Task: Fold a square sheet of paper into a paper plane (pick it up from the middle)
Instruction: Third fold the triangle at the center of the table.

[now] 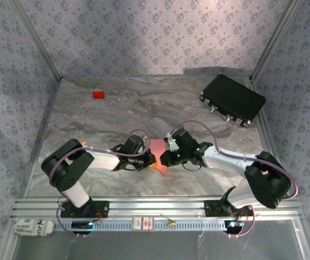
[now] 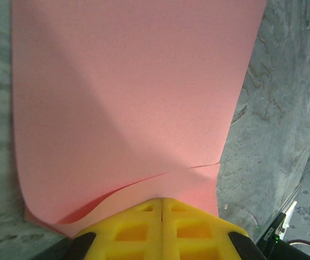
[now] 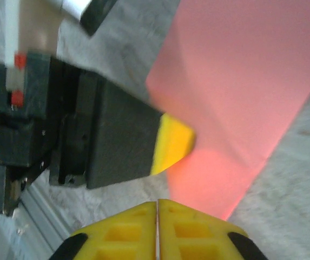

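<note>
The square sheet of paper (image 1: pixel 160 168) is salmon pink and lies between the two gripper heads at the near middle of the marble table. In the left wrist view the paper (image 2: pixel 127 97) stretches away from my left gripper (image 2: pixel 162 201), with one layer folded over near the jaws. That gripper is shut on the paper's near edge. My left gripper (image 1: pixel 153 158) and right gripper (image 1: pixel 163 158) are close, with a gap between their tips. In the right wrist view my right gripper (image 3: pixel 157 205) is almost shut, its tip at the paper's (image 3: pixel 241 81) near edge. I cannot tell whether it pinches it. The left gripper's yellow finger (image 3: pixel 173 143) rests on the sheet.
A small red block (image 1: pixel 99 95) lies at the far left of the table (image 1: pixel 117 119). A black rectangular case (image 1: pixel 232 99) sits at the far right corner. Patterned walls close in three sides, and an aluminium rail (image 1: pixel 155 208) runs along the near edge.
</note>
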### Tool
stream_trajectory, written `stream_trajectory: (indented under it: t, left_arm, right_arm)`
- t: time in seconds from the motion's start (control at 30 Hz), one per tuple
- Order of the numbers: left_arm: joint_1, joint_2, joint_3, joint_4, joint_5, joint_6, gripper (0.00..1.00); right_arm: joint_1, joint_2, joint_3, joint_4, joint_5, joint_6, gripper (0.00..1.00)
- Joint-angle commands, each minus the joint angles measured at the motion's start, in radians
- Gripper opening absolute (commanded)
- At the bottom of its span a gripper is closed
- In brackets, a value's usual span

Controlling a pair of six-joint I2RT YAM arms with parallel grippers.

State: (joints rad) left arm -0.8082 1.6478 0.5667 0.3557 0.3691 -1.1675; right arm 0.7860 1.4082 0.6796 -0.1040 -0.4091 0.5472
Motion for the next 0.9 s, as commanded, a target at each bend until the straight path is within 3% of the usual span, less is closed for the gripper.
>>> stream_trajectory:
  t: [0.0, 0.5, 0.87]
  left_arm:
    - [-0.007, 0.020, -0.005, -0.046, -0.032, 0.021, 0.00]
    - [-0.007, 0.020, -0.006, -0.045, -0.031, 0.020, 0.00]
    - [-0.008, 0.027, -0.004, -0.049, -0.031, 0.025, 0.00]
  right_arm:
    - [0.050, 0.047, 0.042, -0.037, -0.036, 0.011, 0.07]
    - [0.128, 0.223, 0.121, -0.083, 0.106, 0.040, 0.04]
    - [0.111, 0.206, 0.022, 0.029, 0.035, 0.073, 0.04]
